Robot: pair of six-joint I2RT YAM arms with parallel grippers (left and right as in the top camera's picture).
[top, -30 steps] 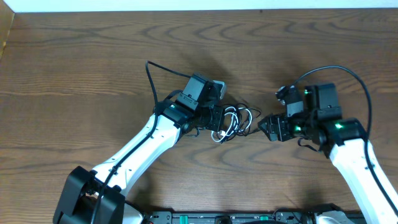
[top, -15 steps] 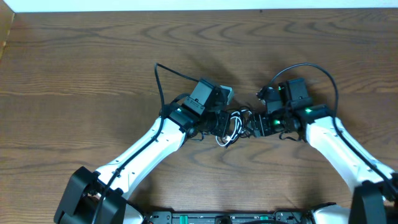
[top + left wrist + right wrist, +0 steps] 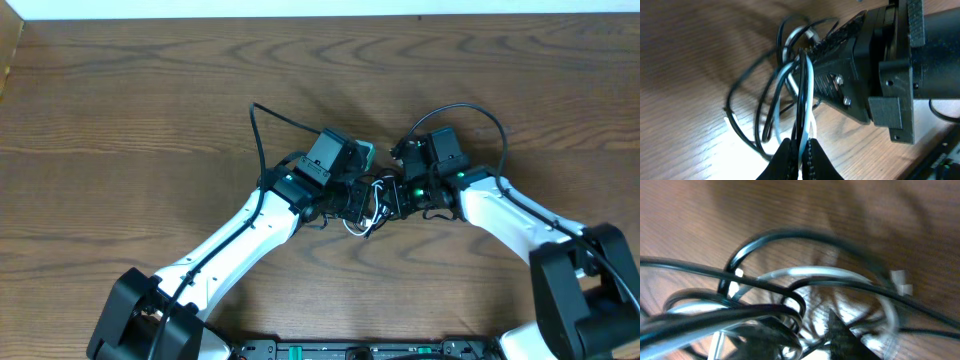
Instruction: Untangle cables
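The cables (image 3: 372,203), one white cord looped among black ones, sat bunched near the middle of the tabletop (image 3: 150,100), pinched at their nine o'clock side by the clenched left gripper (image 3: 799,149), likely as an anchor, while the right gripper (image 3: 397,196) sat buried in the tangle at three o'clock, its grasp impossible to tell.

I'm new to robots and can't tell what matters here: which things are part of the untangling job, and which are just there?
Part of the job: tangled cables (white cable, black cables); left gripper, pinching them; right gripper, tip in the tangle.
Just there: wooden table; thick black wires on the arms.
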